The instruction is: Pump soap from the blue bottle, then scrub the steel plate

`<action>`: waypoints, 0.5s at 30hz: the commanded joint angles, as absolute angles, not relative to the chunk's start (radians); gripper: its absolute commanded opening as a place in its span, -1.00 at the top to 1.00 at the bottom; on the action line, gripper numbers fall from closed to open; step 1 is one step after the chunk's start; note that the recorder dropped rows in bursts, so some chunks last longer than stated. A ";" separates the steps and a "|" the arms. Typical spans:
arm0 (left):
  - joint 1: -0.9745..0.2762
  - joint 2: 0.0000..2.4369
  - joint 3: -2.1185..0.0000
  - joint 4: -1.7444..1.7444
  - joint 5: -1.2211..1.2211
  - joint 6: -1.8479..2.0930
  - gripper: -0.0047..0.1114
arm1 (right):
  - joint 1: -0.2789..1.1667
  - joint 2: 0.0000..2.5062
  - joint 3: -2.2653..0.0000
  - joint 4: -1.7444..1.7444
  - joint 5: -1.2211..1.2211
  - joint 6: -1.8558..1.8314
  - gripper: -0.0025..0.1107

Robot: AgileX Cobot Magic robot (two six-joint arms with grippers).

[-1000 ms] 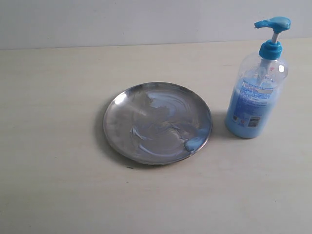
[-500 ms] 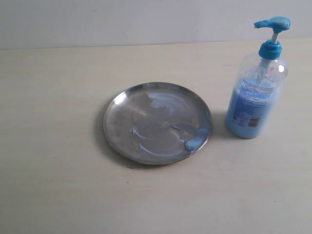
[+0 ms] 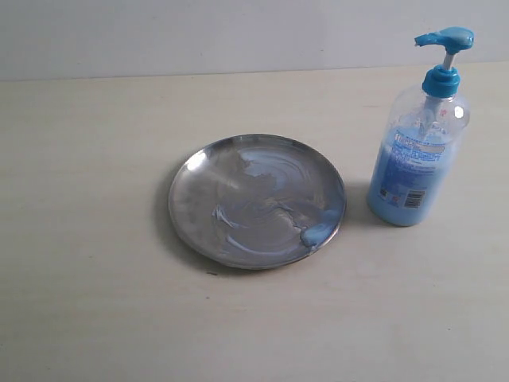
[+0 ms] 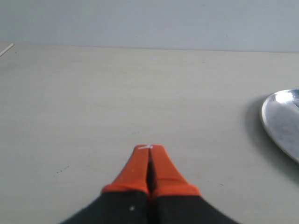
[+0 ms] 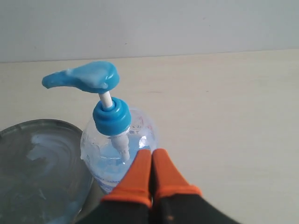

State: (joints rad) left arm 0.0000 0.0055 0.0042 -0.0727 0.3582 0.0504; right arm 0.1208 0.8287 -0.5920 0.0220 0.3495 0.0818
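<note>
The steel plate point(image 3: 256, 200) lies on the table, streaked with pale smears, and a light blue soap blob point(image 3: 316, 233) sits at its near right rim. The blue bottle point(image 3: 417, 155) stands upright to the plate's right, its pump head point(image 3: 445, 37) raised. Neither arm shows in the exterior view. My left gripper point(image 4: 149, 148) is shut and empty over bare table, with the plate's rim point(image 4: 280, 121) off to one side. My right gripper point(image 5: 151, 151) is shut and empty, just short of the bottle point(image 5: 117, 154), below its pump head point(image 5: 84, 76). The plate point(image 5: 37, 172) lies beside the bottle.
The pale wooden table point(image 3: 87, 159) runs back to a plain light wall point(image 3: 199, 32). Bare tabletop point(image 3: 238, 326) surrounds the plate and bottle on every side.
</note>
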 commanded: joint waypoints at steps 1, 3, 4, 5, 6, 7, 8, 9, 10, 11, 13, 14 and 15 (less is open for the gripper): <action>0.000 0.000 0.000 -0.073 0.353 0.054 0.92 | 0.116 0.849 -0.598 0.051 0.362 0.080 0.96; 0.000 0.000 0.000 -0.073 0.353 0.054 0.92 | 0.116 0.878 -0.598 0.051 0.377 0.074 0.96; 0.000 0.000 0.000 -0.073 0.353 0.054 0.92 | 0.116 0.892 -0.598 0.051 0.384 0.070 0.96; 0.000 0.000 0.000 -0.073 0.353 0.054 0.92 | 0.116 0.914 -0.598 0.051 0.396 0.070 0.96; 0.000 0.000 0.000 -0.073 0.353 0.054 0.92 | 0.116 0.930 -0.598 0.051 0.400 0.070 0.96; 0.000 0.000 0.000 -0.073 0.353 0.054 0.92 | 0.116 0.950 -0.598 0.053 0.407 0.070 0.96; 0.000 0.000 0.000 -0.073 0.353 0.054 0.92 | 0.116 0.970 -0.598 0.053 0.409 0.070 0.95; 0.000 0.000 0.000 -0.073 0.353 0.054 0.92 | 0.116 0.989 -0.598 0.053 0.409 0.070 0.94; 0.000 0.000 0.000 -0.073 0.353 0.054 0.92 | 0.116 1.005 -0.598 0.057 0.409 0.070 0.91; 0.000 0.000 0.000 -0.073 0.353 0.054 0.92 | 0.116 1.020 -0.598 0.067 0.409 0.070 0.86; 0.000 0.000 0.000 -0.073 0.353 0.054 0.92 | 0.116 1.043 -0.598 0.085 0.409 0.070 0.71; 0.000 0.000 0.000 -0.073 0.353 0.054 0.92 | 0.116 1.054 -0.598 0.096 0.409 0.067 0.63; 0.000 0.000 0.000 -0.073 0.353 0.054 0.92 | 0.116 1.061 -0.598 0.101 0.409 0.049 0.54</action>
